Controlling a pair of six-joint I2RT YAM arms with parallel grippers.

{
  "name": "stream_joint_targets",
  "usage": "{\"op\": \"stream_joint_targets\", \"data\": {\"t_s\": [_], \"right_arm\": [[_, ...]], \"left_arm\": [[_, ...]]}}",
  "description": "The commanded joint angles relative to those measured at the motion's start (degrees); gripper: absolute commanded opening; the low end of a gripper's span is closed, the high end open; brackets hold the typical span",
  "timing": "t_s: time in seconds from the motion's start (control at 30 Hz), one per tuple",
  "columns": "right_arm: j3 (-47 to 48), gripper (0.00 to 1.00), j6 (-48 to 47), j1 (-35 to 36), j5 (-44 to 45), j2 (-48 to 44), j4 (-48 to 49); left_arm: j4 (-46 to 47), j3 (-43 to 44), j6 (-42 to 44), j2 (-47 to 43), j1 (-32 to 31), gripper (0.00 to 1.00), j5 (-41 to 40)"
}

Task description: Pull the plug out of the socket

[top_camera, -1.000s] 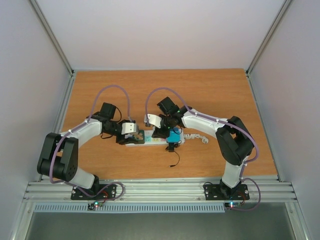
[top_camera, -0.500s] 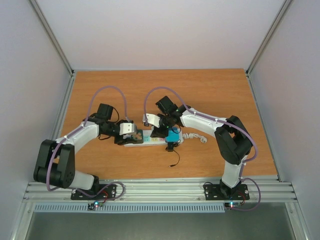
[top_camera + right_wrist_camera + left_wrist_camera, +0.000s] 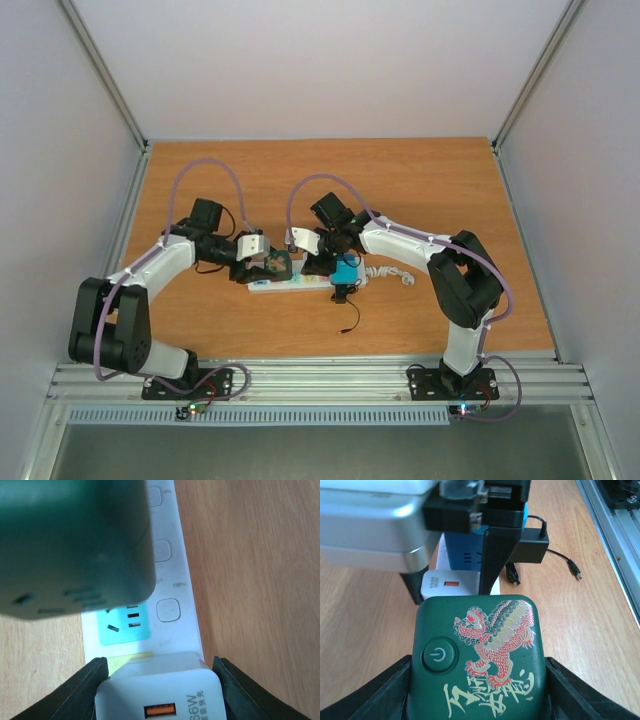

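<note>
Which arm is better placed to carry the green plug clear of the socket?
Left. The left gripper clamps the green plug, so it need only lift. The right gripper is shut on the white charger in the socket, likely steadying it.

Robotics lab test cell, plain pale grey enclosure walls (image 3: 330, 60) on three sides, flat wood-grain tabletop (image 3: 420, 180), silver aluminium extrusion rails (image 3: 320, 378) along the near edge, two white-and-black robot arms (image 3: 400, 238) bolted there on black base plates (image 3: 452, 382)
</note>
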Motion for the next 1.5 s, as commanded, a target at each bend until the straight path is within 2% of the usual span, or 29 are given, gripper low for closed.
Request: {"op": "stream_joint_targets", "data": {"t_s": [0.0,0.1,0.23,0.37,0.57,0.7,0.9,1.17,1.47], "right_arm": [[0.5,0.3,0.6,0.0,3.2,1.5,-0.4],[1.5,0.36,1.5,0.0,2.2,0.7,-0.7],[3.6,0.46,3.1,0.2,0.5,0.3,-1.5],[6.1,0.66,5.1,0.4,-1.2,0.2,-2.0],[10.3,0.82,7.9,0.6,-3.1,0.3,-2.4],[12.4,0.84,9.1,0.6,-3.8,-0.1,-3.3],[11.8,0.85,10.6,0.5,-4.8,-2.9,-3.0],[5.3,0.87,13.2,0.1,-4.3,-8.8,0.0],[-2.8,0.88,14.9,-2.2,-5.6,-16.1,1.8]], "left_arm": [[-4.5,3.6,3.2,0.5,3.2,0.28,3.2],[-5.5,4.9,4.0,0.3,6.8,0.28,2.7],[-0.7,5.2,0.1,-1.6,10.7,0.28,-1.4],[4.1,6.6,-4.4,-2.5,12.8,0.28,-9.2],[9.9,10.6,-6.7,-0.8,14.4,0.29,-22.6],[12.4,14.3,-4.6,3.4,14.8,0.3,-33.9],[14.1,22.4,0.4,9.8,16.4,0.3,-44.1],[20.9,27.7,8.1,18.7,16.4,0.31,-58.5],[20.6,34.9,18.3,29.8,16.3,0.31,-67.2]]}}
